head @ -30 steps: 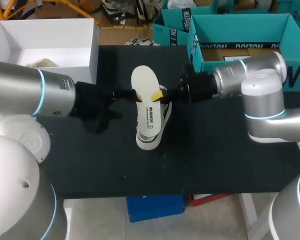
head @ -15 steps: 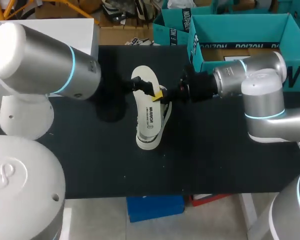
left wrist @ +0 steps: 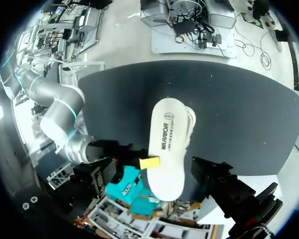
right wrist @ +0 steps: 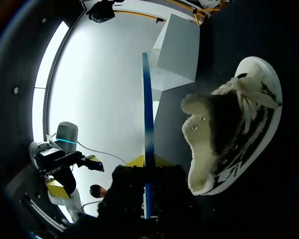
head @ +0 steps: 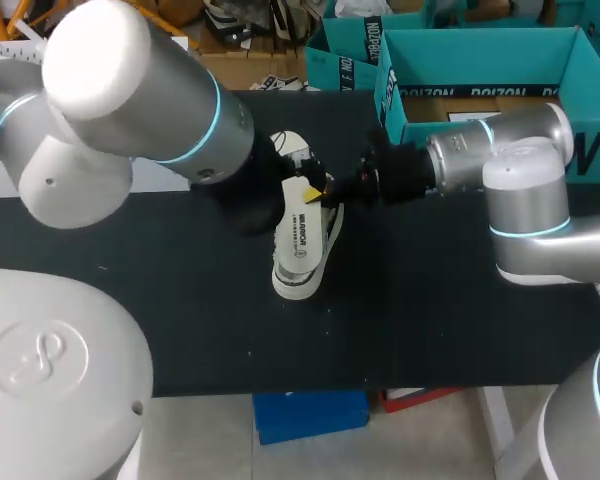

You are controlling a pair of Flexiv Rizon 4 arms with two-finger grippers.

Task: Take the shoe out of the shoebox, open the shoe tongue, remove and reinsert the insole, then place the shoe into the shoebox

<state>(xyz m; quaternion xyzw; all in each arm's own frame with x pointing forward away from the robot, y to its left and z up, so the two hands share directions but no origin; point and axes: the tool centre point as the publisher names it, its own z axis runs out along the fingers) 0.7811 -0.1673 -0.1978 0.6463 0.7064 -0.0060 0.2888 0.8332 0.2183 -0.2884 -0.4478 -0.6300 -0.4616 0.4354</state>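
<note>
Two arms meet at the insole [head: 298, 230], which is out of the shoe [right wrist: 224, 134] and held just over it. The shoe stands upright on the counter [head: 430, 320], opening upward; the right gripper [head: 319, 186] is pinched onto the insole's edge. Reinsertion looks to be the step in hand; next the insole's end must tip into that opening. The right arm reaches in level. The left arm arches high, its gripper [head: 298, 163] at the insole's far end; it is open, not gripping.

I was running the rig in a robotics lab: my left arm [head: 130, 100] and right arm [head: 520, 200], both grey, hung over a black desk [head: 430, 300] bearing a teal shoebox [head: 500, 32].
</note>
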